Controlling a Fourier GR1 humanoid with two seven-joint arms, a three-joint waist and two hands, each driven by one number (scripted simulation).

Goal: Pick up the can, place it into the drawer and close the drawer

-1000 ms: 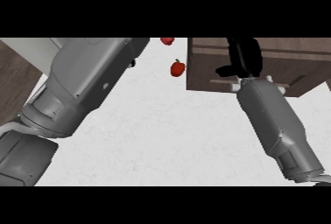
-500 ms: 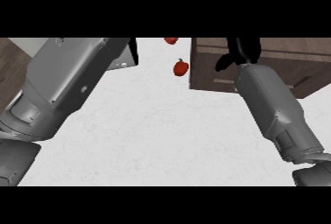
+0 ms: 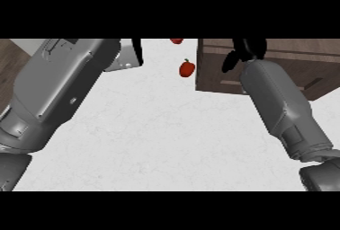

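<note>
No can shows in the head view. The brown wooden drawer unit (image 3: 292, 56) stands at the upper right on the white counter (image 3: 166, 134). My right forearm runs up across its front. My right hand (image 3: 243, 48) lies over the unit's top at the picture's upper edge, mostly cut off, so what it holds is hidden. My left forearm fills the left side. My left hand (image 3: 137, 50) is out of view; the black strip near the upper edge and the pale grey part (image 3: 123, 60) beside it belong to an object on the counter.
A red pepper-like object (image 3: 187, 68) lies on the counter just left of the drawer unit. Another red piece (image 3: 176, 41) peeks in at the top edge. Dark wood floor (image 3: 12, 67) shows beyond the counter's left edge.
My right forearm has pushed farther forward and up; my left forearm has moved left and down the picture. My right hand has slid deeper over the drawer unit, so less of it shows. The red objects have not moved on the counter.
</note>
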